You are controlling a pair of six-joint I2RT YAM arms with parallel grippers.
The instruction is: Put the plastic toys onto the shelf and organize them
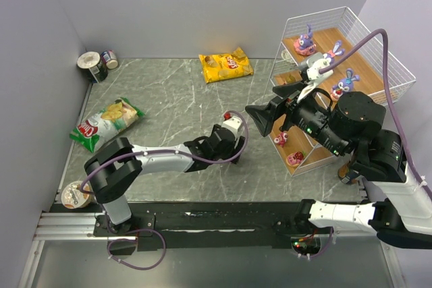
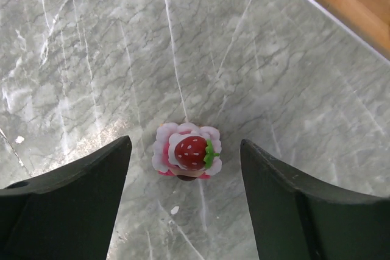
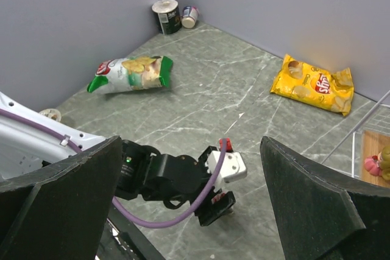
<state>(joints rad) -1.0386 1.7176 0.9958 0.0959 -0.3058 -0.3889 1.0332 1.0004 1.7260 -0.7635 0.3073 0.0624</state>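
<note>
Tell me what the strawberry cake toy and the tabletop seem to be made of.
Strawberry cake toy: probably molded plastic, glossy, with highlights on the red berry. Tabletop: grey marble look, white veins, soft sheen; real stone or printed laminate, cannot tell.

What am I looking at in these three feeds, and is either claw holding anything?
You see two robot arms from overhead, plus one camera on each wrist. The left wrist view looks down through the open left gripper at a strawberry cake toy on the marble table; it is not gripped. The right gripper is open and empty, and its camera watches the left arm. Purple bunnies and pink toys sit on the shelf at the right. A yellow chip bag, a green chip bag and cans lie elsewhere. Nothing is held.
</note>
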